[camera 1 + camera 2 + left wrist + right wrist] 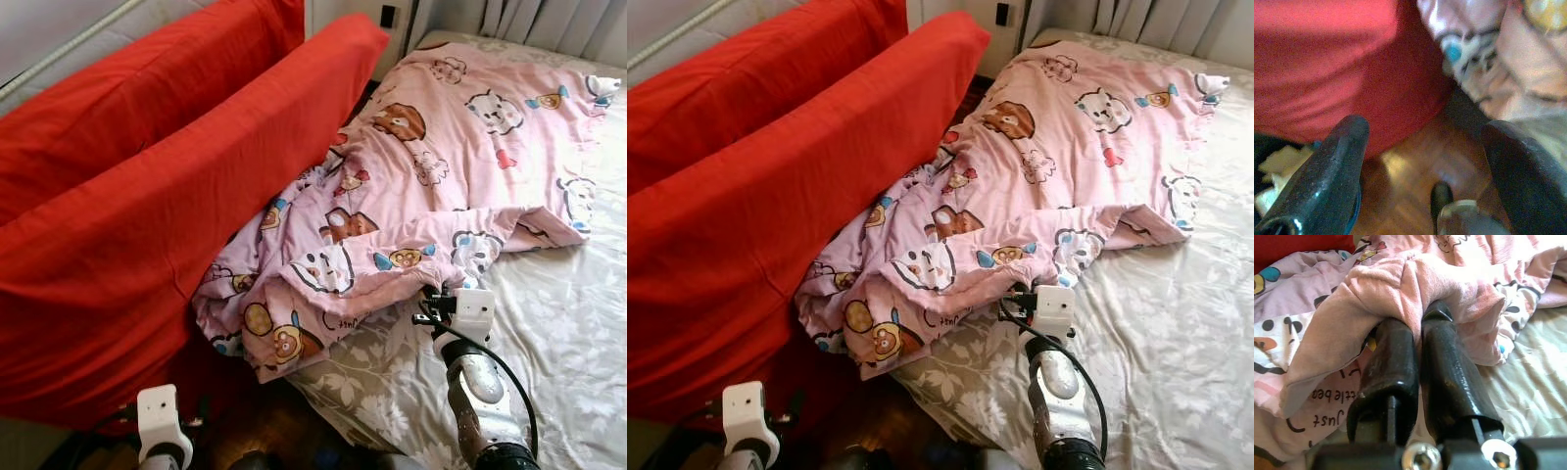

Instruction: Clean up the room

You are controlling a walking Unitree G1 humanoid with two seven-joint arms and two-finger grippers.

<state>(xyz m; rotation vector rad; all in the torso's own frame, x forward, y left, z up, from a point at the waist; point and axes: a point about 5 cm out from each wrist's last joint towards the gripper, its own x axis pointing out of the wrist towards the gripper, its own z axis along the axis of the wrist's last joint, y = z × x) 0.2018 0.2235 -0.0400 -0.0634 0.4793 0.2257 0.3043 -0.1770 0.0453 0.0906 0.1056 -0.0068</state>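
Observation:
A pink cartoon-print blanket (431, 147) lies crumpled across the bed, its lower end hanging off the near left side toward the floor. My right gripper (1422, 320) is shut on a fold of the blanket's (1400, 284) near edge, and the cloth drapes over the fingertips. In the left eye view that gripper (438, 297) sits at the blanket's front hem, above the sheet. My left gripper (1425, 137) is open and low, over the wooden floor (1410, 171) between the red cushion and the bed.
The bed has a grey floral sheet (558, 333), bare at the right. Two large red cushions (147, 196) lean along the bed's left side. A curtain (549, 20) hangs behind the bed's far end.

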